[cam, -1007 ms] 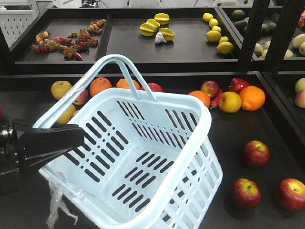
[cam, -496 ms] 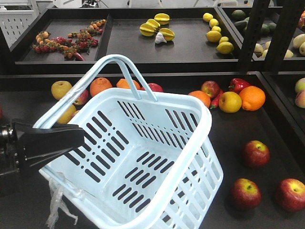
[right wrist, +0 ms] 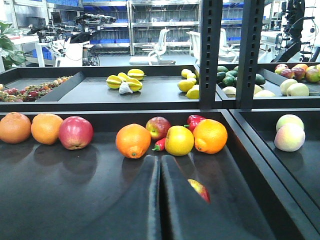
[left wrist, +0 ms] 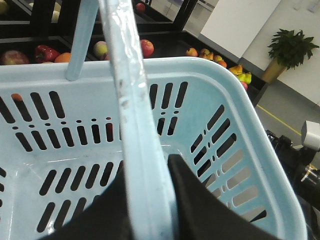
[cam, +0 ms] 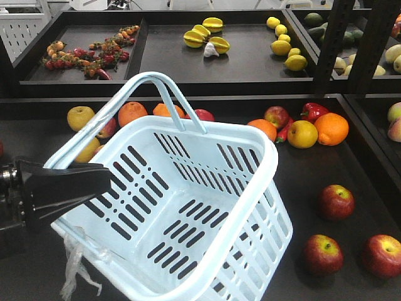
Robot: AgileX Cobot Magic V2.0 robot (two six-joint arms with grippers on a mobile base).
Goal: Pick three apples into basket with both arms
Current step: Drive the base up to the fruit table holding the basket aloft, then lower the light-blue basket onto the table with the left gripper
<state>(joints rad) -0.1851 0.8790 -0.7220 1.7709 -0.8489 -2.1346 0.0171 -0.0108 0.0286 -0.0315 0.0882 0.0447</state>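
Far left in the front view, above the black worktop [cam: 301, 179]: left gripper [cam: 103, 175] clamped on the raised handle of the basket [cam: 266, 160]. Through the left wrist camera, same hold up close, a pale blue handle bar pinched between the dark fingers. Basket tilted, mouth turned toward the camera, one hoop handle [cam: 160, 84] raised. Wisp of clear plastic [cam: 75, 269] dangling from the lower left corner.

Behind the basket, along the back of the worktop from the left: a yellow fruit [cam: 80, 117], two oranges [cam: 132, 113], then more fruit around a red pepper [cam: 313, 111] and a big orange [cam: 331, 128]. On a higher black tray behind: small red and orange fruits [cam: 88, 53], starfruit [cam: 207, 36], lemons [cam: 285, 41]. Black upright posts [cam: 335, 44] at the right.

Right of the basket, well outside it, the three apples on bare worktop: one [cam: 336, 202] farther back, two nearer the front edge [cam: 323, 254] [cam: 382, 255].

From the right wrist camera: right gripper [right wrist: 160, 161] hanging low over the dark surface, fingers nearly together, only a thin slit between, nothing in it. Just past the right finger, a half-hidden apple [right wrist: 200, 190].

Beyond the trays, racks with blue bins [right wrist: 165, 10] and white office chairs [right wrist: 160, 40]. Off the basket's far side in the left wrist view, a white wall, a potted plant [left wrist: 289, 50] and grey floor with a yellow line.
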